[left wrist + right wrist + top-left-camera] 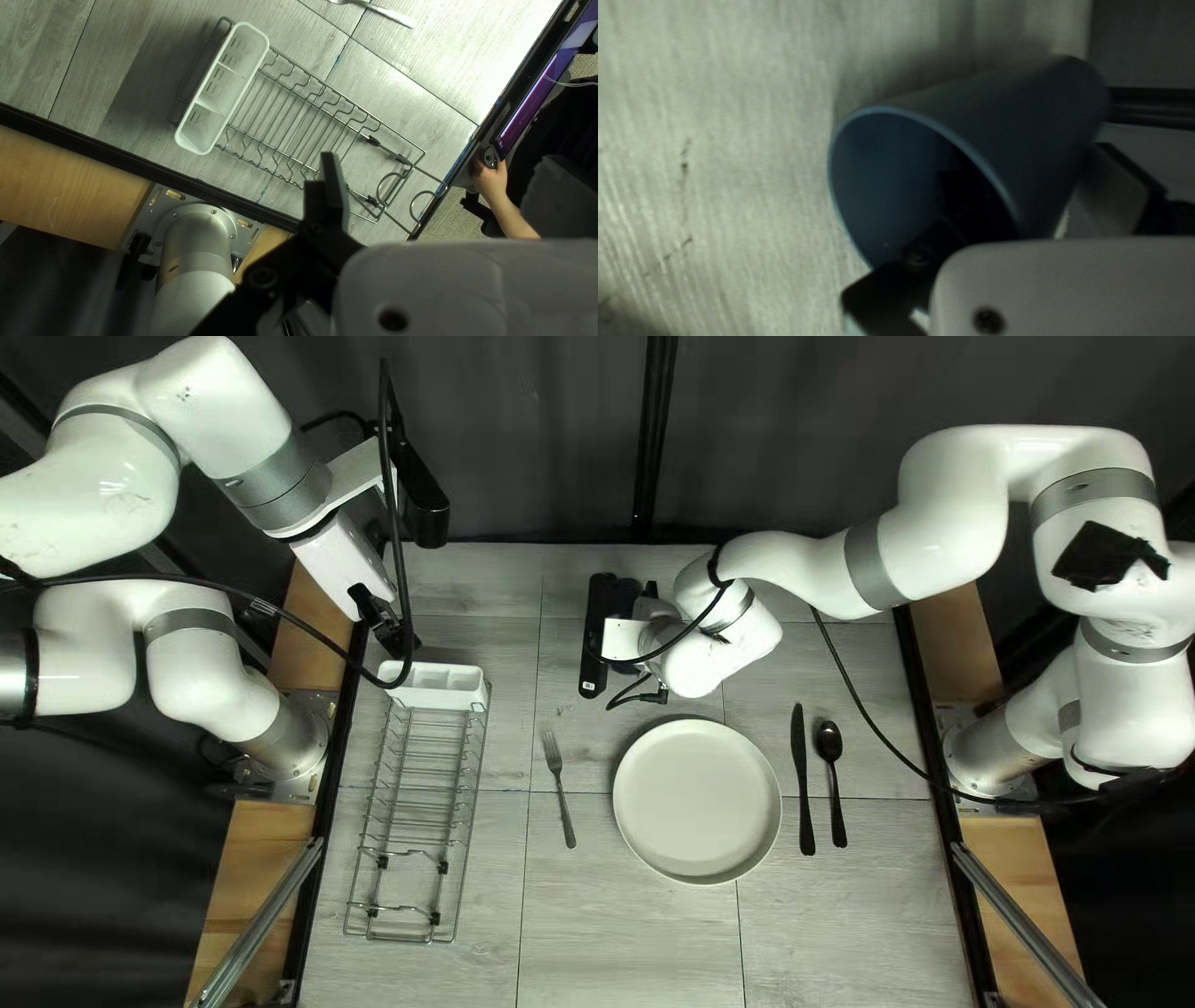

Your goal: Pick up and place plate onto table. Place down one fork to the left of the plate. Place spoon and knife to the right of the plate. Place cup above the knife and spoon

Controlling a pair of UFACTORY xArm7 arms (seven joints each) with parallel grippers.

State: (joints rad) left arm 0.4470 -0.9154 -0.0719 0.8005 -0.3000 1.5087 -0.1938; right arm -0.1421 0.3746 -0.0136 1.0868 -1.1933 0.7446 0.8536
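Dark blue cup (966, 161), tapered, paler rim

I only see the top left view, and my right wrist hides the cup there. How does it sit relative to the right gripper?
Observer: The right wrist view shows the blue cup, open mouth toward the right gripper, which reaches inside it.
Operator: Is anyone close to the workspace?
Observer: Yes, the left wrist view shows a person's hand off the table, beyond the dish rack.

Robot lab: curtained test table (635, 933)
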